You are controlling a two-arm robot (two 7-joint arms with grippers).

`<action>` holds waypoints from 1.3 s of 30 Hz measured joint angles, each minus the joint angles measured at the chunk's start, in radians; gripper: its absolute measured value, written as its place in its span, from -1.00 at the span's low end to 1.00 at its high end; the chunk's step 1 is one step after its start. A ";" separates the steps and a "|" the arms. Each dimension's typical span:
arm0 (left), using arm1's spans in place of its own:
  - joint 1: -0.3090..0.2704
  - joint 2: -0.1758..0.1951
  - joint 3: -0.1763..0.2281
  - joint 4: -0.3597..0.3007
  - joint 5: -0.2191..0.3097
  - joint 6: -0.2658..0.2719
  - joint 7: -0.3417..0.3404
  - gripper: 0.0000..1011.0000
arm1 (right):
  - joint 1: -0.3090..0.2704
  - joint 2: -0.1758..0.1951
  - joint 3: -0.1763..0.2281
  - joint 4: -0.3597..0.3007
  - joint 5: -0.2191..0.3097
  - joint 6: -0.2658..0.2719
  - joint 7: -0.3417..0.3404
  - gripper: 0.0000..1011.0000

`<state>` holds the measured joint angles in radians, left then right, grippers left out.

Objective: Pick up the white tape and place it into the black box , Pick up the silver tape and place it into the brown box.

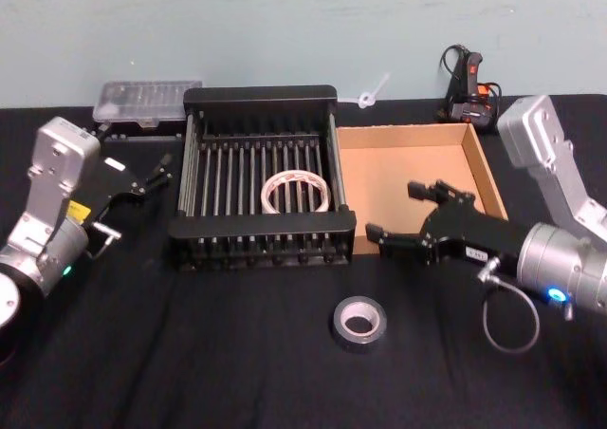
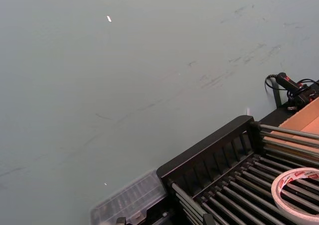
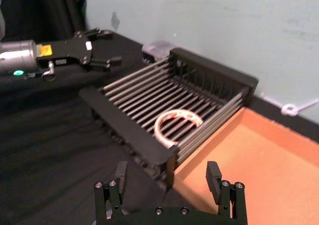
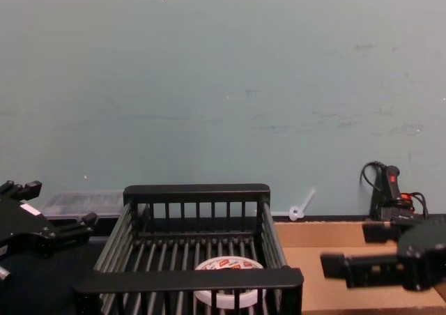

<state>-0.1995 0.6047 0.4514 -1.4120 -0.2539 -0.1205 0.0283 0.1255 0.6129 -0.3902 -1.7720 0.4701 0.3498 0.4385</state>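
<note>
Right gripper (image 1: 398, 211) jaws spread wide, empty, hovering over the near left corner of the brown box (image 1: 479, 168). Silver tape (image 1: 359, 322) flat on the black tablecloth (image 1: 190, 353) at its 7 o'clock, apart. Left gripper (image 1: 156, 173) open, empty, at 9 o'clock of the black box (image 1: 261, 228). White tape (image 1: 297, 193) lies flat inside the crate, right of centre.

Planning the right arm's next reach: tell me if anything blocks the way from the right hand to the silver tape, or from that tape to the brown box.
Nothing visible does. The silver tape lies alone on the black cloth; the open right hand hovers over the near left corner of the brown box, with bare cloth between them. The black box, holding the white tape, stands off to the left.
</note>
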 joint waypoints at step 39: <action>0.000 0.000 0.000 0.000 0.000 0.000 0.000 0.98 | 0.056 0.060 -0.147 0.065 0.026 0.172 0.012 0.98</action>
<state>-0.1995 0.6047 0.4514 -1.4120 -0.2539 -0.1206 0.0282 0.1816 0.6725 -0.5376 -1.7075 0.4961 0.5222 0.4504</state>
